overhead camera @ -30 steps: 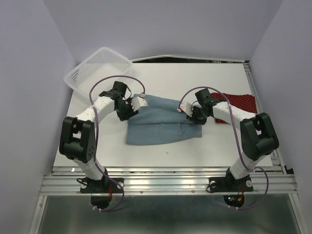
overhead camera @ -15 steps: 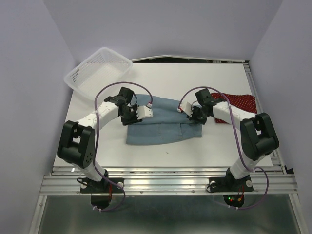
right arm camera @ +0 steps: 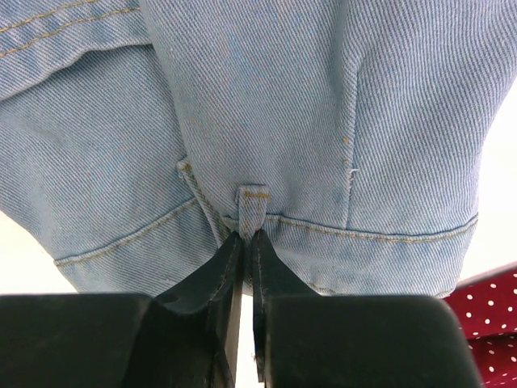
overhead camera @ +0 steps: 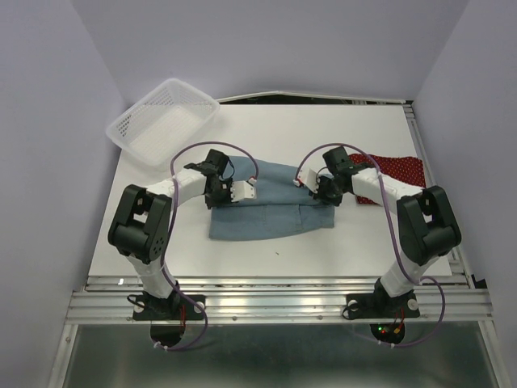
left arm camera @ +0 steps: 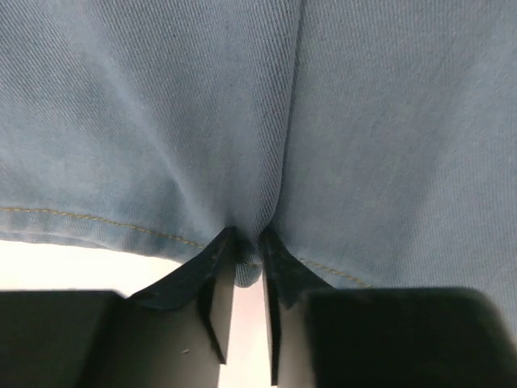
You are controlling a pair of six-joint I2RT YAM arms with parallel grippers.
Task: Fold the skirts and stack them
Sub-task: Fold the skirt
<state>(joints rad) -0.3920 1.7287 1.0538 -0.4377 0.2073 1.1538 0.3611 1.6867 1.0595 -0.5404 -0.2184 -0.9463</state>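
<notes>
Blue denim skirt (overhead camera: pixel 271 208) flat on the white table (overhead camera: pixel 323 129), right in the middle of the top view, folded into a wide band. Pinched at the left and right edges, about midway down. At the left edge, left gripper (overhead camera: pixel 242 191) clamped tight on a little bunch of the cloth; in the left wrist view, black fingers (left arm camera: pixel 184 283) squeezing a pucker of denim by the stitched hem, low in the middle of the frame. At the right edge, right gripper (overhead camera: pixel 317 187) clenched on the skirt too (on a small belt loop at the stitched edge, as seen in the right wrist view), fingertips pressed nearly together. Red skirt (overhead camera: pixel 397 170) with tiny white dots further right on the table, near the right edge, partly under the right arm; also peeking in at the lower right of the right wrist view, just beside the denim. White mesh basket (overhead camera: pixel 166 121) in the upper left of the top view, well apart from both skirts.
</notes>
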